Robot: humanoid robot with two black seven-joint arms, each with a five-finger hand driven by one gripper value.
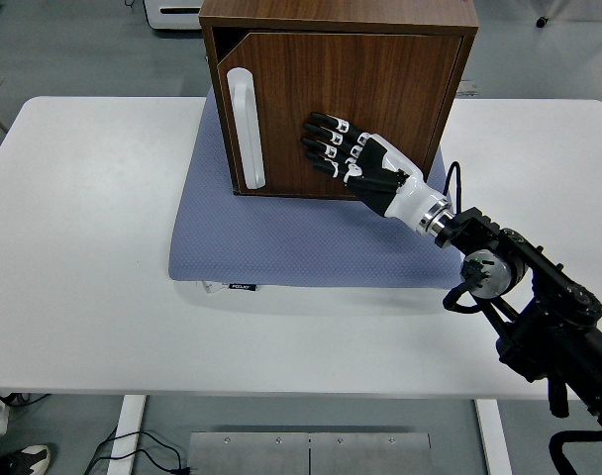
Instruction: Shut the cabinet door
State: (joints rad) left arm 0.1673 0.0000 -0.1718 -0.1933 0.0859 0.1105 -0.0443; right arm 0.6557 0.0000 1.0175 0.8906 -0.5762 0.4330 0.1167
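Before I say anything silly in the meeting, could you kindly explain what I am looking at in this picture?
The view comes from a camera high on a humanoid robot, looking down over its white table. On the table lies a blue-grey mat, and on it stands a brown wooden cabinet with a white handle on its door. The black arm from the right ends in a five-fingered right hand, laid flat and open against the door to push it. It holds nothing. The door looks nearly shut, with a dark gap at its top left corner. The left arm is out of view.
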